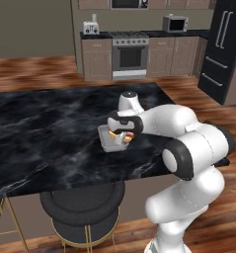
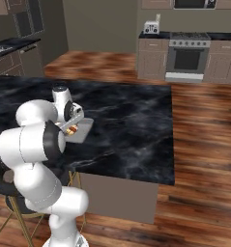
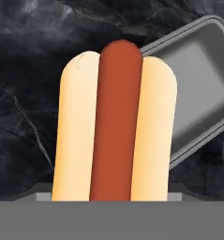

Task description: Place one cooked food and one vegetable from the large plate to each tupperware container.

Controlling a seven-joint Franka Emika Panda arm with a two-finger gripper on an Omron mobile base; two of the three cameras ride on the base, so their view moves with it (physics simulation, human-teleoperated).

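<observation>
A hot dog (image 3: 115,126), a red sausage in a pale bun, fills the middle of the hand view and hides the fingertips. My gripper (image 1: 123,136) is shut on it and holds it just above a pale grey tupperware container (image 1: 105,144) on the black counter. In the hand view the container (image 3: 197,93) lies up and to the right of the hot dog, and what shows of its inside is bare. From the right base view the hot dog (image 2: 71,129) hangs under the hand at the near end of the container (image 2: 84,129). The large plate and the vegetable are out of view.
The black marble island counter (image 1: 50,133) stretches far to the left of the container; its front edge runs just below it. Round stools (image 1: 82,207) stand under that edge. A stove (image 1: 130,54) and a fridge (image 1: 223,44) stand at the far wall.
</observation>
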